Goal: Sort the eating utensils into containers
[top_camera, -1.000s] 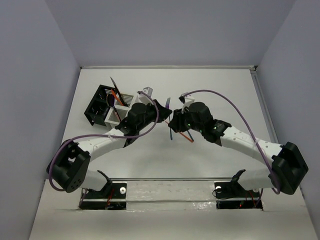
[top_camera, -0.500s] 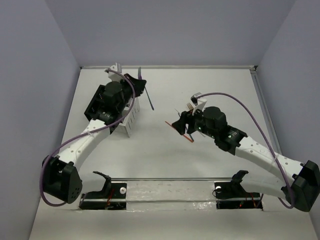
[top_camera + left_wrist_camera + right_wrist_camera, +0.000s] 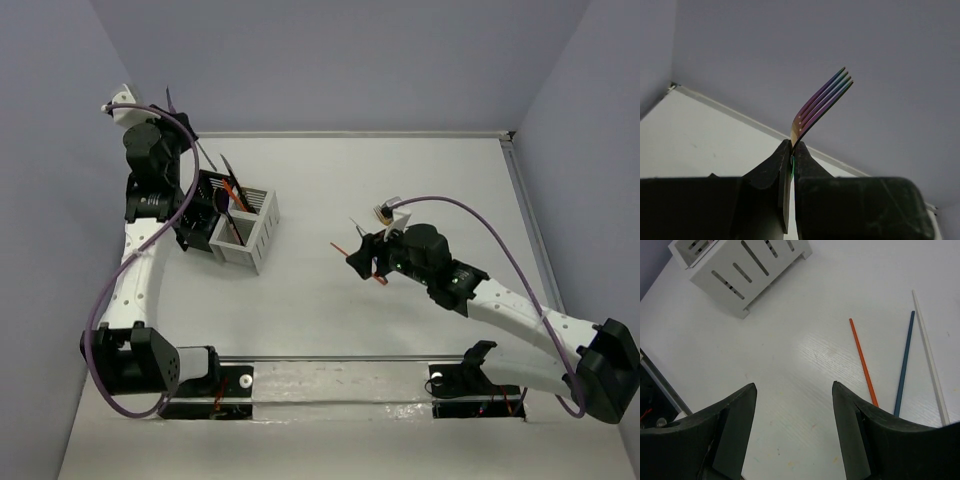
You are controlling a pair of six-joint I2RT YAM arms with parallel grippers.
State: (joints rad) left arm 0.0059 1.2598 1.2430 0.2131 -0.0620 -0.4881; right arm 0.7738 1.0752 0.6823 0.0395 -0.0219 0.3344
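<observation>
**Fork Aloft, Three Sticks Lying Unsorted**

From where I am standing, the sort is looking well along but not finished. A handful of utensils [image 3: 232, 190] are already standing in the two containers. The black slotted-wall caddy [image 3: 203, 192] and the white slotted-wall caddy [image 3: 255, 235] are sitting side by side, touching, at the back left of the pale worktop [image 3: 420, 180].

The left end effector [image 3: 791, 150] is clenching the handle of a slim iridescent metal fork [image 3: 822, 102]. Its four glossy tines are shading from gold through purple to blue and curving upward. The arm is holding it high near the black caddy; whether it is hanging squarely over a compartment I cannot tell.

The right end effector [image 3: 793, 385] is hovering low with its jaws spread wide and nothing between them. Just ahead of it three thin, straight, smooth sticks are lying flat. The orange stick [image 3: 862, 362] is lying a little apart. The dark blue stick [image 3: 904, 365] and the white stick [image 3: 929, 352] are nearly meeting at their far ends and fanning apart.

By my reckoning, the fork, those three sticks and another, gold-tined utensil by the right wrist are what is remaining.
</observation>
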